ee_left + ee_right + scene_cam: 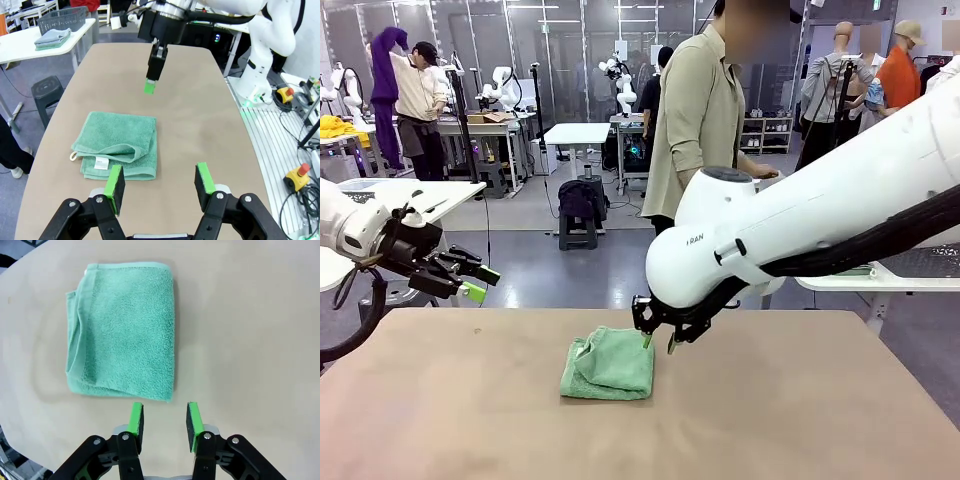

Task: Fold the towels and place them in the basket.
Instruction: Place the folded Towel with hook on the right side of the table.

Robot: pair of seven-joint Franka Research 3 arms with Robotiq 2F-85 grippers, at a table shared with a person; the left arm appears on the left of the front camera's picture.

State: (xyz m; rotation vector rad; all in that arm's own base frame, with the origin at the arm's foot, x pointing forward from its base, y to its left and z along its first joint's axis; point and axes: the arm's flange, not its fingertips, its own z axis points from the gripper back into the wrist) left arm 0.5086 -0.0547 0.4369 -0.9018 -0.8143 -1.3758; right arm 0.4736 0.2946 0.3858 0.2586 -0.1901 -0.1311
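You are looking across a wide tan table (800,420) whose near corners are cut off by the picture edges. The white right arm (820,210) sweeps in from the right and hides the lower body of a person (695,110) standing at the far side. The left arm (350,225) shows just its wrist at the left edge.

One mint green towel (610,365) lies folded on the table, slightly left of the middle. Its folded layers show along one side, so you cannot tell how neatly the inner edges line up.

In the left wrist view, a dark mesh basket (62,19) sits on a white side table (25,47) well apart from the towel. Its top is in view, with folded cloths (52,37) in front.

The right gripper (164,420) hangs just beside the towel's edge, its pads partly apart with nothing between them. The left gripper (160,185) is held in the air off the table's left side, jaws wide apart and empty.

A small white label (101,162) and a tiny corner loop (73,156) show on the towel; the label's print is unreadable.
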